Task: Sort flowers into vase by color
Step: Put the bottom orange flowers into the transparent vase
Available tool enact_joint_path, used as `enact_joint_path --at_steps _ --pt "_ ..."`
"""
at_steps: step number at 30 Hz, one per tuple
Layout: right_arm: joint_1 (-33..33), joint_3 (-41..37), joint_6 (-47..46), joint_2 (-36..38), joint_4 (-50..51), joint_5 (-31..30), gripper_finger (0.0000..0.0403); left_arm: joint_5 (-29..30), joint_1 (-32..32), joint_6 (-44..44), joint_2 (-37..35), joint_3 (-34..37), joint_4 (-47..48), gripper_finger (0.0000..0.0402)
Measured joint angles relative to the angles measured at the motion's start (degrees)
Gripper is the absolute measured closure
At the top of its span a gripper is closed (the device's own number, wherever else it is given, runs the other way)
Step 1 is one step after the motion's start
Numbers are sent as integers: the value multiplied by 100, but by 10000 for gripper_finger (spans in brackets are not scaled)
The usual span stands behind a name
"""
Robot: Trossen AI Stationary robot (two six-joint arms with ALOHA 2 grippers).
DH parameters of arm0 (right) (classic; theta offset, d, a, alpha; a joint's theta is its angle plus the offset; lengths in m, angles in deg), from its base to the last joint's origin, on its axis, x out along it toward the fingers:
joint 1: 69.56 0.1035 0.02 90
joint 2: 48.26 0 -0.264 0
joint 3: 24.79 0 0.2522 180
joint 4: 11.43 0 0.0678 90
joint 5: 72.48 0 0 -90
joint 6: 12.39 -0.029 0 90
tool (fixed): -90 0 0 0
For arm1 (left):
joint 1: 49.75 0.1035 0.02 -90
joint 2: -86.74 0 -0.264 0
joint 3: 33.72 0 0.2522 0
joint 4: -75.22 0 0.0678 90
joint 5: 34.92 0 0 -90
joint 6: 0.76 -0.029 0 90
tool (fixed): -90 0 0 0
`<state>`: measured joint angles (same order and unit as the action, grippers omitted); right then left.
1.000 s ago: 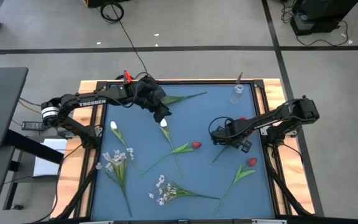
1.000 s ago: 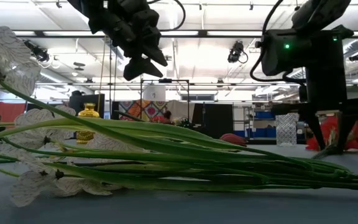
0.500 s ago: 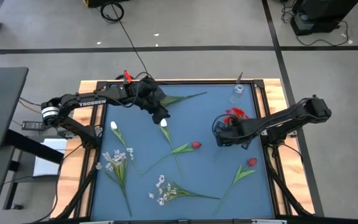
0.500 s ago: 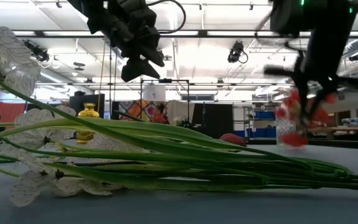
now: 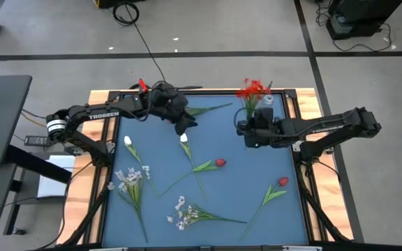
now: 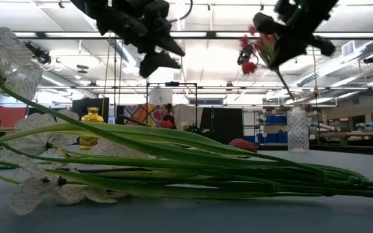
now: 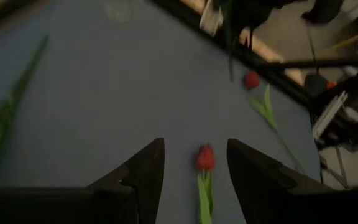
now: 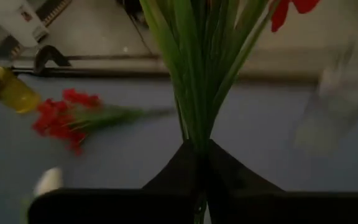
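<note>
My right gripper is high above the table's far right part, shut on a red blossom cluster, near the clear glass vase. My left gripper is open and in the air over the far middle, touching nothing. In its wrist view a red bud shows between its fingers, down on the mat. Another red blossom cluster lies under the left arm, beside a yellow vase. White tulips, red buds and white sprays lie flat on the mat. My right gripper pinches the cluster's bundle of green stalks between its two fingers, below the blossoms. The fingers slant down toward the table's far side and lie across the stalks. The flower is lifted clear and tilted, blossoms up and the bare stalk end hanging below.
The blue mat sits in a wooden frame. Flowers are spread over the mat's left, middle and near parts, and long green stalks fill the low view's foreground. A second white tulip and red bud lie apart.
My right gripper has lifted the red blossom cluster off the mat and carried it up and toward the far edge, close to the glass vase. It has tipped from pointing down to a slant, and the blossoms now point at the far edge.
</note>
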<state>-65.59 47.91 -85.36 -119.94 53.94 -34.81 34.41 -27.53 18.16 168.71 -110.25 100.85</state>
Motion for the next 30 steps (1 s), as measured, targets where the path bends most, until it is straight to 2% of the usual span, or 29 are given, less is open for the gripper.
enact_joint_path --at_steps 4,6,9,12,16,18,20,22,25,27,30 --pt "-145 127 1979 69 -357 -1106 360 161 -125 -34 0 0 -570 221" --pt "-254 127 2601 128 -568 -1484 366 224 -191 -84 0 0 -777 221" --pt "-532 124 2543 341 -587 -1892 389 352 -281 -162 0 0 -925 221" --pt "-937 24 2485 624 -568 -2333 393 679 -388 -162 0 0 -974 221" --pt "-1648 -177 2751 1043 -663 -2350 392 1227 -536 -180 55 0 -1082 221" --pt "-1934 -312 3277 1244 -1058 -2153 393 1277 -551 -175 59 2 -1152 221" --pt "-2183 -412 4051 1394 -1844 -1696 393 1338 -549 -175 57 2 -1291 221" --pt "-2357 -511 5209 1496 -2995 -1198 393 1404 -547 -171 57 2 -1349 221" --pt "-2578 -716 7143 1598 -4858 -93 393 1476 -533 -173 57 2 -1620 221" --pt "-2723 -784 7641 1669 -5316 580 393 1478 -529 -169 57 2 -1764 221" --pt "-3082 -787 7679 1808 -5168 988 393 1477 -529 -166 57 2 -1848 221"
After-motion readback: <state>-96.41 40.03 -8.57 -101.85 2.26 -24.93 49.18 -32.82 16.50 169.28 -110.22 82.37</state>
